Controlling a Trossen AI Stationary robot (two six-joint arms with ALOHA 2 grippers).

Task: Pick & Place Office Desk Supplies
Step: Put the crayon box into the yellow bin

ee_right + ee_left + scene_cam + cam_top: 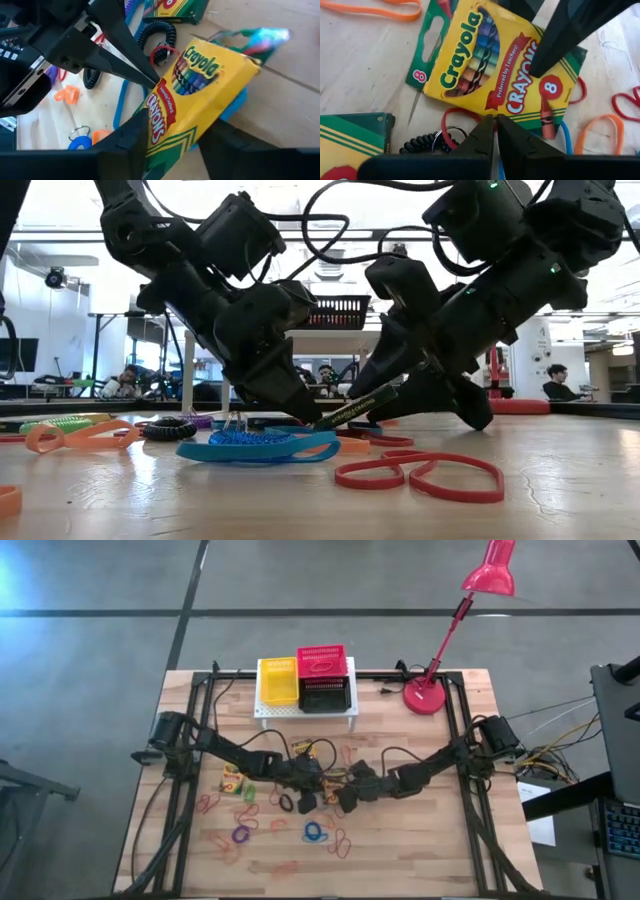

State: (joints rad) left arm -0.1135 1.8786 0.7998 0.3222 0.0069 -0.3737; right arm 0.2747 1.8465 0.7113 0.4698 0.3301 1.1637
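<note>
A tilted crayon box [200, 95] is grasped by the right pincer [172, 135]; the left pincer [495, 131] is clenched on its edge.

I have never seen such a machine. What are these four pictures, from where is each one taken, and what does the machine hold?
This is a robot: two dark arms at a wooden table, each ending in a two-finger tool. One picture looks down from above, one looks level across the table, two come from cameras on the wrists. On the table lie coloured elastic loops and crayon boxes; yellow, red and black baskets sit on a white stand near a red lamp. The right tool grips one crayon box, tilted up at one end. The left tool is shut on the edge of the same box.
</note>
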